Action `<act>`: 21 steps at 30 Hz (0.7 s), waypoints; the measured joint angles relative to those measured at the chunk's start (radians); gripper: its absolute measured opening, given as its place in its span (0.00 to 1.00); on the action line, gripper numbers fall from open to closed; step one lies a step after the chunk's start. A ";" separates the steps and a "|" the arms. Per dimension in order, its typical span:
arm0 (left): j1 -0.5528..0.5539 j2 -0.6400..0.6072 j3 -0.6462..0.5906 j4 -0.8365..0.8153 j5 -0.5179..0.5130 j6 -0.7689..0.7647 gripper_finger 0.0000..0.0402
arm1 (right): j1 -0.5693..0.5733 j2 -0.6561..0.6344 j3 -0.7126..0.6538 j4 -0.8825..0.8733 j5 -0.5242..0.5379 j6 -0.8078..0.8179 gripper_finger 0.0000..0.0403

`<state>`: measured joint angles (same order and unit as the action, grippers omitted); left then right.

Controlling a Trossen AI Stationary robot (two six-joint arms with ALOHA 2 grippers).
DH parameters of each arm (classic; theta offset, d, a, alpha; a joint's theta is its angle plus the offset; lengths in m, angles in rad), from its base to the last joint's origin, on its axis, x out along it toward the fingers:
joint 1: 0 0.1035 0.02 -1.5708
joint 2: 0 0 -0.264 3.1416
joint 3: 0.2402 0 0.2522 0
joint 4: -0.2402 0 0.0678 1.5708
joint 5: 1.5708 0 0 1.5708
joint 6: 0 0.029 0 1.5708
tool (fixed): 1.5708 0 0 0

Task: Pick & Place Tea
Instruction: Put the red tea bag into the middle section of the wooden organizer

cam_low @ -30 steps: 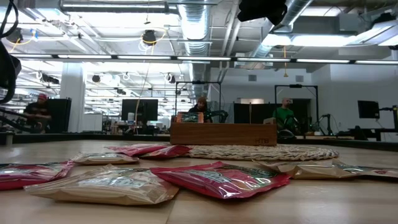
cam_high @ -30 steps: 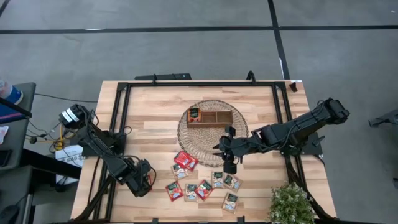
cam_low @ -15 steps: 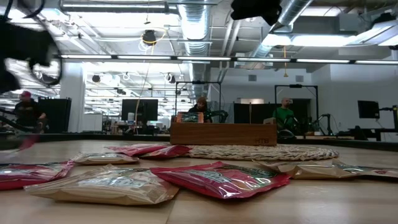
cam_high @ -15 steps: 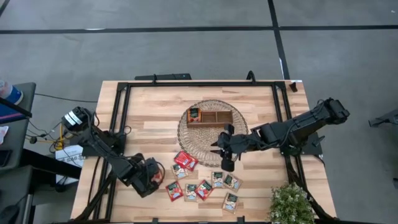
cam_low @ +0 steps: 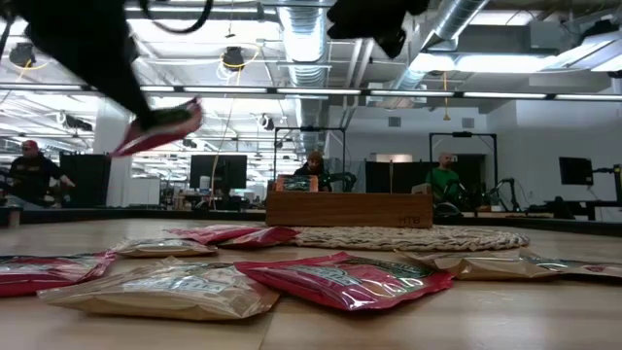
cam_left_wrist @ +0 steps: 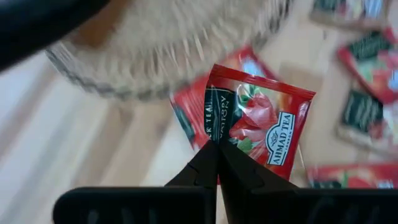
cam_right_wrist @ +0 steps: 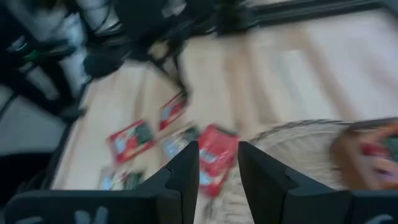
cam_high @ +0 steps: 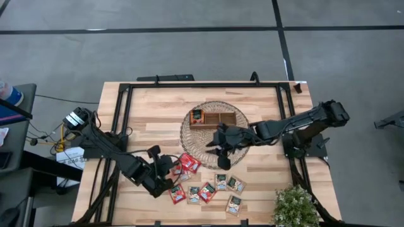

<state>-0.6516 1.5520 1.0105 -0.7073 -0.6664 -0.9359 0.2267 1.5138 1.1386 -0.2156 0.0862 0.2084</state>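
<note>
A red tea sachet (cam_left_wrist: 258,121) is pinched tight by the left gripper (cam_left_wrist: 216,149) mid-frame, while the right gripper's (cam_right_wrist: 218,163) jaws are left parted, empty.

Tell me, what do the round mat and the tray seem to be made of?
Mat: probably woven wicker or straw, matte; braided strands show along its edge in the low view. Tray: looks like brown wood with a smooth finish and plain flat sides.

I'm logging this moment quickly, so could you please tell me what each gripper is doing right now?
Left gripper: shut on a red tea sachet, lifted off the table.
Right gripper: open, holding nothing, above the wicker mat.
</note>
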 joint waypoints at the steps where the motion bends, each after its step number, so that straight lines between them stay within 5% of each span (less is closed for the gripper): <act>1: 0.002 0.000 0.010 -0.001 -0.029 0.011 0.00 | -0.006 0.021 0.000 0.023 -0.045 -0.005 0.25; 6: 0.005 -0.001 0.042 0.000 -0.166 0.055 0.00 | -0.040 0.134 -0.001 0.155 -0.208 -0.006 0.25; 13: 0.005 -0.002 0.050 0.002 -0.185 0.076 0.00 | -0.108 0.220 0.023 0.209 -0.267 0.001 0.27; 21: 0.031 -0.002 0.050 0.002 -0.204 0.140 0.00 | -0.117 0.325 0.124 0.249 -0.370 -0.038 0.43</act>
<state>-0.6203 1.5505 1.0603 -0.7052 -0.8703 -0.7961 0.1097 1.8393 1.2630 0.0337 -0.2833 0.1701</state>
